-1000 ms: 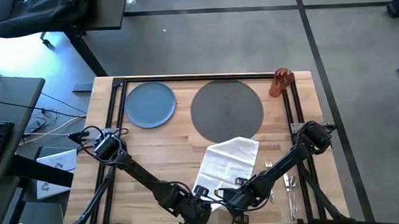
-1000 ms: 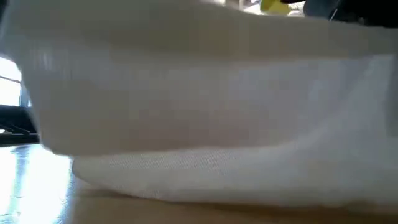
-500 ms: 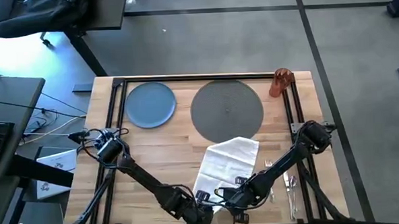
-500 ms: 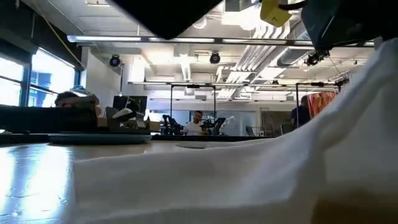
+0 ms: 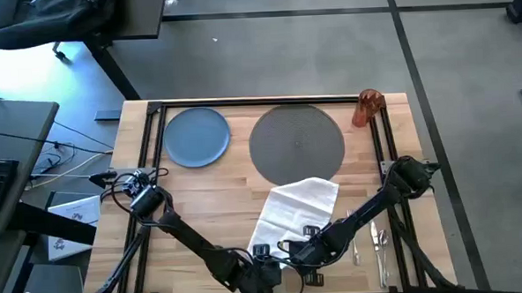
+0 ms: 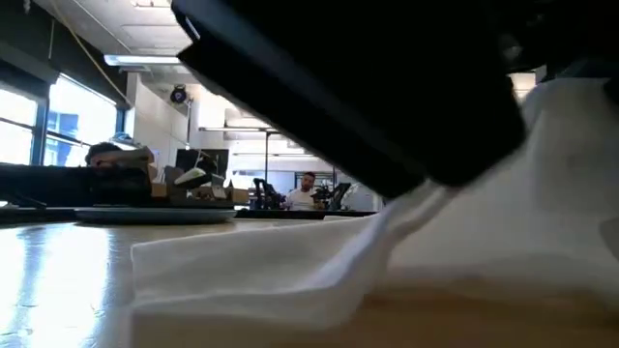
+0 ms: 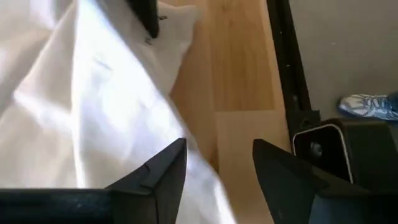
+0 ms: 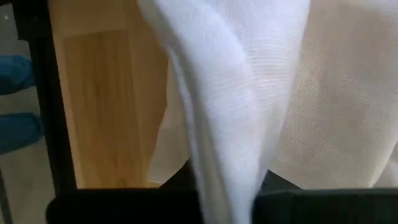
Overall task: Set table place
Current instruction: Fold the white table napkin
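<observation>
Left end effector (image 5: 264,253): low at the near edge of the worktop (image 5: 210,188), at the near corner of the napkin; fingers too small to read.
Right end effector (image 5: 292,248): just beside the left one, over the near edge of the napkin.
Napkin (image 5: 295,211): white, rumpled, spreading away from both end effectors toward the mat.
Mat (image 5: 296,145): round, grey, beyond the napkin, far side from the end effectors.
Plate (image 5: 196,137): blue, round, left of the mat, well apart from both end effectors.
Cup (image 5: 366,108): orange, at the far right corner.
Cutlery (image 5: 377,241): silver pieces lying right of the right end effector, partly under its arm.
</observation>
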Robot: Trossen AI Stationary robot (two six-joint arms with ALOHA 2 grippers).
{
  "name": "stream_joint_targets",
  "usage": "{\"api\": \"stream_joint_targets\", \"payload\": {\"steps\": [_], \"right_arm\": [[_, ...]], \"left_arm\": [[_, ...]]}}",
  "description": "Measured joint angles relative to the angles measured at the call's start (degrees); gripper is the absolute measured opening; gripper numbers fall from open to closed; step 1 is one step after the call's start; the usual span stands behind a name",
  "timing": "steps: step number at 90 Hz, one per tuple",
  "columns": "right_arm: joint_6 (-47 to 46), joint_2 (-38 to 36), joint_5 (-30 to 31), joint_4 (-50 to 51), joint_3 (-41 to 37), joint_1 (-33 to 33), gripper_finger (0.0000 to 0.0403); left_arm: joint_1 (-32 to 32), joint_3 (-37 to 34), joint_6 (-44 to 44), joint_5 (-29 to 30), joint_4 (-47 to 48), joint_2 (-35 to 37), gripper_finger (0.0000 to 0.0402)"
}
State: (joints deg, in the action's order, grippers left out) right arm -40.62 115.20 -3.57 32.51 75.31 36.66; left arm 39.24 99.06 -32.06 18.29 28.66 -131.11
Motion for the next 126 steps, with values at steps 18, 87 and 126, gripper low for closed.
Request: {"api": "stream_joint_targets", "payload": {"steps": [18,87,126], "right_arm": [[-1.97,-0.01,-1.92,1.82,0.11,-0.93,0.0000],[-7.12,-0.01,-5.69,1.79,-0.02,-2.32,0.0000],[-8.46,-0.22,-6.59,0.84,-0.09,-2.08,0.0000]], "left_arm": [[0.55,0.16,-4.85,0.91,1.79,-0.98,0.0148],[2.23,0.20,-4.61,4.48,3.22,-3.69,0.0133],[2.57,8.31,0.31,14.02,7.33,0.64,0.0133]]}}
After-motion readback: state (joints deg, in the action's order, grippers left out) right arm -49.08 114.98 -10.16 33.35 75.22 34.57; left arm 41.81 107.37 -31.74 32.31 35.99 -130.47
